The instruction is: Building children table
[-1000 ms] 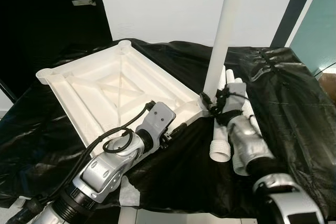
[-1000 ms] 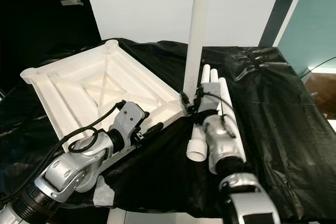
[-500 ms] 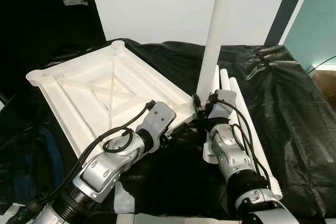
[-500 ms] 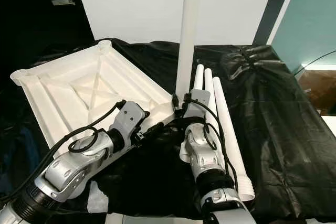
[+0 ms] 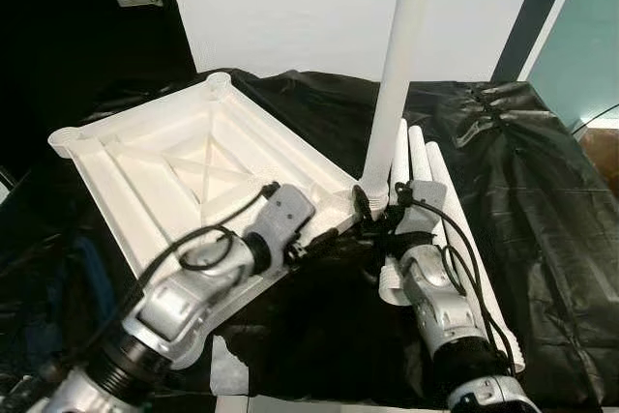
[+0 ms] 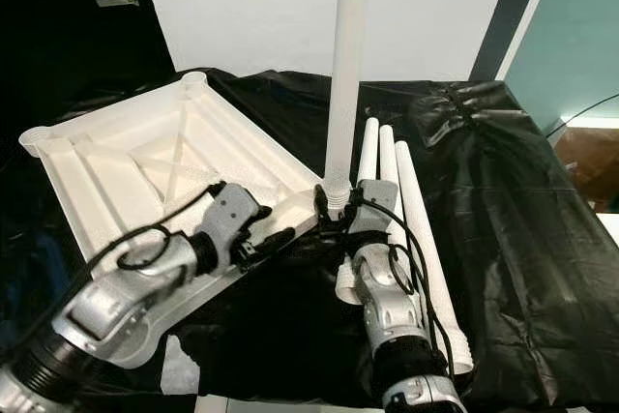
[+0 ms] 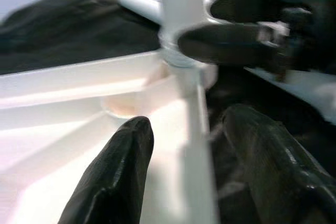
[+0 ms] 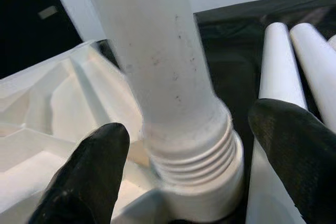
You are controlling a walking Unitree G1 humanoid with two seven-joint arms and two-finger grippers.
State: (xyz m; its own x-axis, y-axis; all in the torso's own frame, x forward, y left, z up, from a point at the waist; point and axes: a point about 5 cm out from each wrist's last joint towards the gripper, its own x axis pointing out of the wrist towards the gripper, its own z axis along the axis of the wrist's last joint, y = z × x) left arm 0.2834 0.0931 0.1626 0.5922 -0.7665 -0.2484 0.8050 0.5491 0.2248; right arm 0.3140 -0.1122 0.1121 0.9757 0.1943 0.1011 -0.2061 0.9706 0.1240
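A white tabletop (image 5: 184, 166) lies upside down on a black sheet (image 5: 542, 191) that covers the work surface, its ribbed underside facing up. One white leg (image 5: 398, 65) stands upright in the corner socket nearest the robot's right side, its threaded end sitting in the socket. Three more legs (image 5: 430, 181) lie side by side on the sheet just beside that corner.

The right gripper (image 8: 184, 171) is at the base of the upright leg with its two black fingers (image 8: 94, 166) spread on either side of the threads, released and not pressing on the leg. The left gripper (image 7: 189, 177) is at the same corner from the other side, its fingers (image 7: 118, 177) apart, one over the tabletop's inner face and one past the rim, straddling the edge without clamping it.
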